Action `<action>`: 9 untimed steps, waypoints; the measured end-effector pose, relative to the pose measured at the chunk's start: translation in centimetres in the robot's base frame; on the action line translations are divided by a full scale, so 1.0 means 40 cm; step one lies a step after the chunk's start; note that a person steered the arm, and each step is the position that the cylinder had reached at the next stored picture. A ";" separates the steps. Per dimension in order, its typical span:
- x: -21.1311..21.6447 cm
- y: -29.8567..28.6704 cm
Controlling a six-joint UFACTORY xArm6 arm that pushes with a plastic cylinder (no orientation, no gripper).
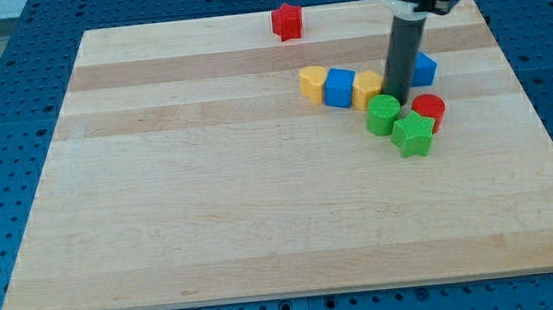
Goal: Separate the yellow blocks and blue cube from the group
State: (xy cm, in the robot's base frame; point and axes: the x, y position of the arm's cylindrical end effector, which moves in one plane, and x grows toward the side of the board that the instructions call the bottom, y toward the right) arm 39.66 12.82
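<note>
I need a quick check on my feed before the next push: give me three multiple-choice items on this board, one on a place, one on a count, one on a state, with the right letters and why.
1. Where is the lone red star-shaped block?
A. near the view's top edge
B. at the view's bottom left
C. between the green blocks

2. How many green blocks show?
A. one
B. two
C. four

3. How does my tip stand?
A. far from all blocks
B. inside the cluster
C. out of view

Answers:
1 A: it sits apart, near the top edge of the board.
2 B: a green cylinder and a green star-shaped block.
3 B: it ends between the right yellow block and the blue block behind the rod, just above the green cylinder.
</note>
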 end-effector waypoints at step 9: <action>0.039 -0.316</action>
